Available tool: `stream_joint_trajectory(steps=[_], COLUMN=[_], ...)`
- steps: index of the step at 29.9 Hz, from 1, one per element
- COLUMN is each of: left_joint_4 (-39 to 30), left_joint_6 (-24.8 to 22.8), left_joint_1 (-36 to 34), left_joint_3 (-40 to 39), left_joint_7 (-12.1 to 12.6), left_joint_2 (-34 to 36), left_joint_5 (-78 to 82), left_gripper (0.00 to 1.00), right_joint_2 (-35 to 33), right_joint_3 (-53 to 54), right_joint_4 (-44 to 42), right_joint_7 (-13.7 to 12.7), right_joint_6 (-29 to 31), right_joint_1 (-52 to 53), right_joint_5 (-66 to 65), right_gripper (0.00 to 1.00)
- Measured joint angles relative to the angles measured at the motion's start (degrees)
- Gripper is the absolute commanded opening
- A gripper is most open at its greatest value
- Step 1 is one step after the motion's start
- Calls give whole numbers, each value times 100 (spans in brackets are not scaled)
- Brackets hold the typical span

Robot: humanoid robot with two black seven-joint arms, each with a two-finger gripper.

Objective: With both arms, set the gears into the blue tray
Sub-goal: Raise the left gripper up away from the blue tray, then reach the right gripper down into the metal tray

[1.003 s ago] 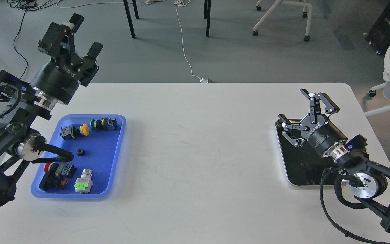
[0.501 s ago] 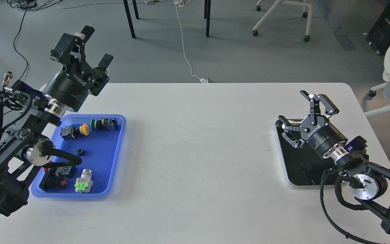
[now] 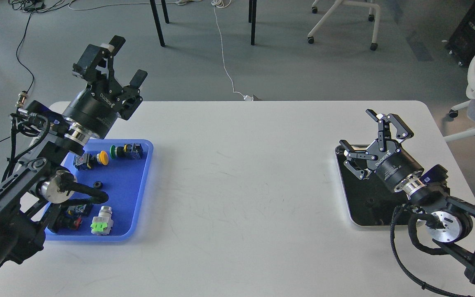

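Left gripper (image 3: 116, 60) first: it hangs high above the far end of the bright blue plastic tray (image 3: 138, 198), fingers spread apart, nothing between them. Across the table, the right gripper (image 3: 369, 138) is likewise splayed wide and empty, poised over the far corner of the black tray with the shiny silver rim (image 3: 355, 214).

And the gear? One tiny black toothed disc (image 3: 96, 184) sits flat on the blue floor, mid-tray, just clear of the left arm's cable. Around it lie the coloured push-button switches: a yellow-capped one (image 3: 91, 159), a green-capped one (image 3: 127, 151), a white-and-green one (image 3: 102, 221).

On the black tray a faint dark speck (image 3: 370, 202) may be another gear; too small to say.

Handling-wise, it looks light, rigid and unlikely to break, but low and small. Best pinched across the toothed rim from straight above, where the teeth should give grip.
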Motion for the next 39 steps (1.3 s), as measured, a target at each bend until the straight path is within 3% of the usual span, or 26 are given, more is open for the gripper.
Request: stream_joint_trajectory(steps=[9, 16, 22, 30, 39], left_joint_4=[8, 9, 19, 52, 53], left_joint_6=[-135, -154, -175, -196, -178], left_joint_1=[80, 95, 93, 105, 140], left_joint_3=[-18, -11, 2, 6, -3], left_joint_7=[2, 2, 2, 210, 221], left_joint_2=[-2, -22, -95, -127, -165], left_joint_5=[1, 1, 1, 1, 1], left_gripper=[98, 98, 98, 98, 98], right_joint_2=[-795, -1669, -2251, -2263, -1681], right_joint_3=[-5, -75, -1173, -3832, -4810], right_joint_4=[136, 227, 393, 543, 464], right_joint_7=[0, 0, 0, 1, 1], right_joint_6=[43, 54, 88, 97, 97], right_joint_1=[150, 422, 1709, 3891, 4319], right_joint_5=[-1542, -4627, -6716, -8314, -9642], right_gripper=[99, 99, 99, 99, 99])
